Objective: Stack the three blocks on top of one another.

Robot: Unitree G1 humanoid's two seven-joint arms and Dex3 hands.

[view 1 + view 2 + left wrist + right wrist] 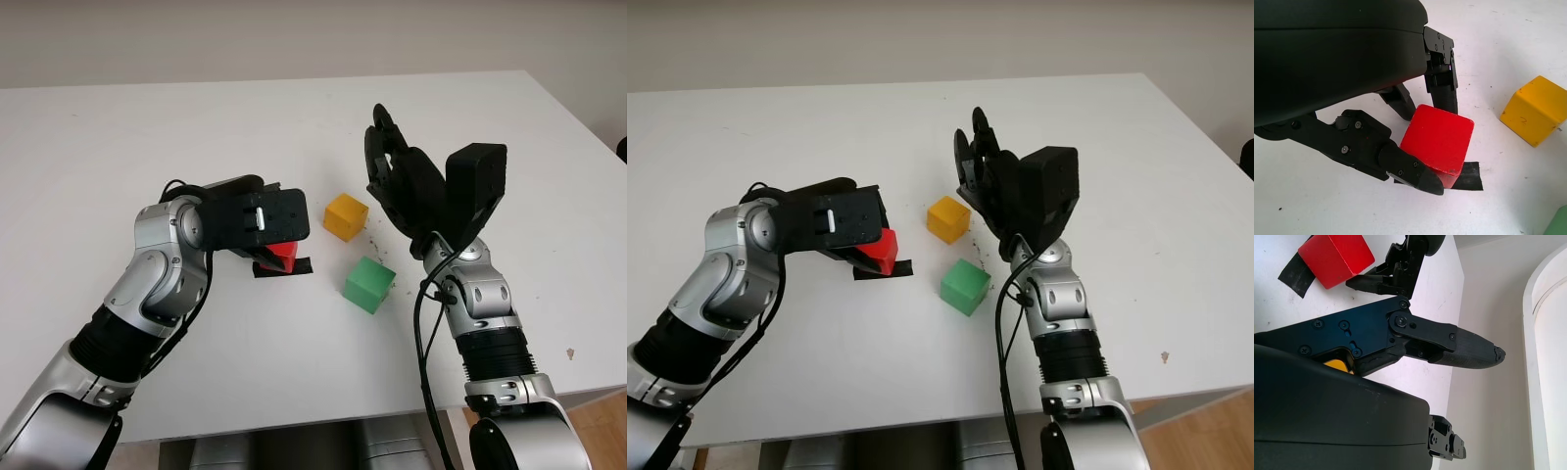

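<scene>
No stacking was done. Left hand (1415, 142) pinched red block (1439, 137) at the tape mark (1469, 177); yellow block (346, 216) and green block (369, 284) sat apart. Right hand (402, 181) hovered, holding nothing.

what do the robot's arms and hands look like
Both arms are silver-grey metal shells with black ribbed joint sections. The left hand and right hand are boxy matte black, with screw-fastened segmented fingers. A black cable runs loose along the right forearm; another loops at the left wrist.
</scene>
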